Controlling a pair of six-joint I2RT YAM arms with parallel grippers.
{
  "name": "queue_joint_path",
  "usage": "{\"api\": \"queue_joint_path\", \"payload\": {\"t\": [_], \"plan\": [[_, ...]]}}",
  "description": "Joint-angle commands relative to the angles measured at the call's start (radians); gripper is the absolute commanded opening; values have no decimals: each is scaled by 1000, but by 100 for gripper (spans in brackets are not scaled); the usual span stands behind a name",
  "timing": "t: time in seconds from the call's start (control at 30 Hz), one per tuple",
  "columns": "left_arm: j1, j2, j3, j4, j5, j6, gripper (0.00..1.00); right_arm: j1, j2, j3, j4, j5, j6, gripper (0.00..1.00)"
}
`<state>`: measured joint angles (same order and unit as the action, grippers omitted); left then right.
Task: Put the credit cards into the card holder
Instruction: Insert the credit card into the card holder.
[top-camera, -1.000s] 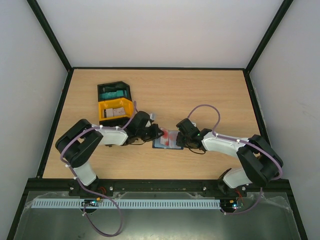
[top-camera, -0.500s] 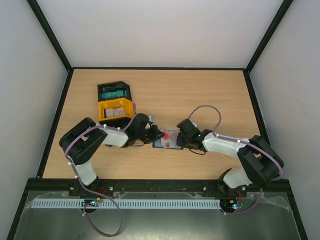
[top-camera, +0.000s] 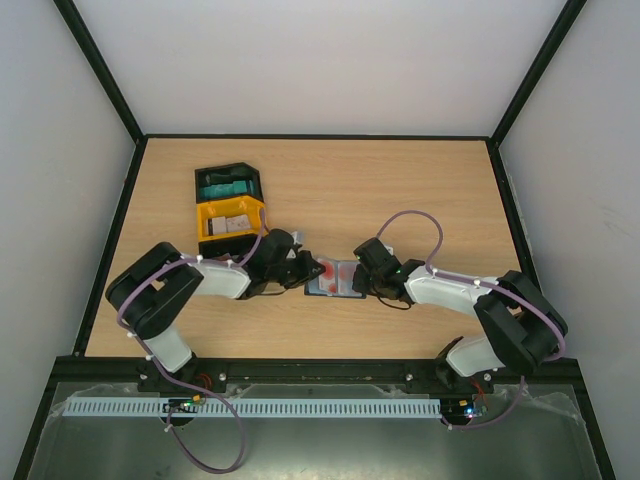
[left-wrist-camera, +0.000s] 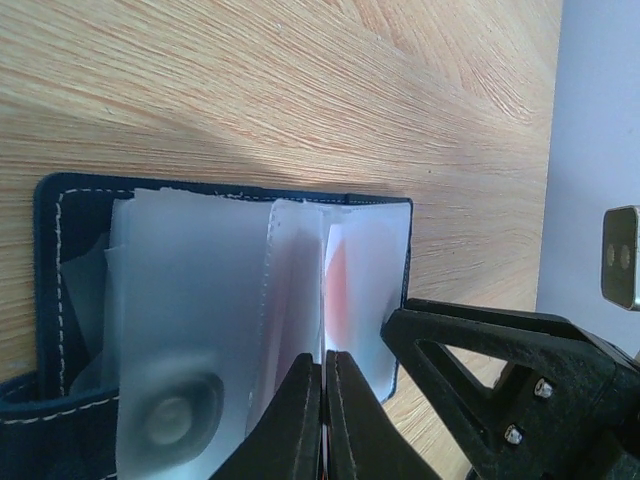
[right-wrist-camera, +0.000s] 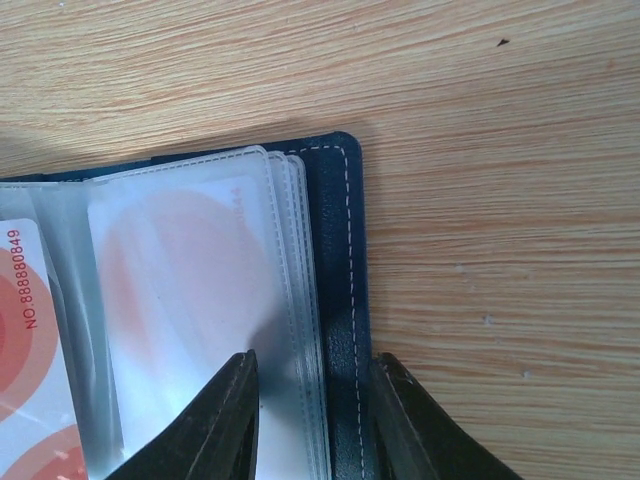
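- The card holder (top-camera: 336, 279) lies open on the table (top-camera: 420, 190), just toward 6 o'clock from its middle, with its clear sleeves facing up.
- The left gripper (left-wrist-camera: 323, 398), at the holder's 9 o'clock, is pinched tight on the thin edge of a red-and-white credit card (right-wrist-camera: 18, 335) that reaches into a sleeve.
- The right gripper (right-wrist-camera: 312, 425), at the holder's 3 o'clock, has its jaws partly apart. One finger is on the sleeves and the other just outside the navy edge, with no clamp evident.
- A yellow tray (top-camera: 232, 222) and a black tray (top-camera: 228, 184) stand toward the holder's 10 o'clock.
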<state>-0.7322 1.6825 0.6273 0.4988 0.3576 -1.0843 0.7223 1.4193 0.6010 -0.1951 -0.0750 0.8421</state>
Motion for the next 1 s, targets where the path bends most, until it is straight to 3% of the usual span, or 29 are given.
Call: {"api": "queue_joint_path", "payload": {"t": [0.0,0.43,0.97], "plan": [[-9,16,17,24,3,17,2,7,5,-24,-20,10,5,29],[-29,92,50,58,40,30,3,6,8,-42,-2,0,8,29],[-39,146,83,19,-31,14,3,6,6,-52,8,-2,12,28]]}}
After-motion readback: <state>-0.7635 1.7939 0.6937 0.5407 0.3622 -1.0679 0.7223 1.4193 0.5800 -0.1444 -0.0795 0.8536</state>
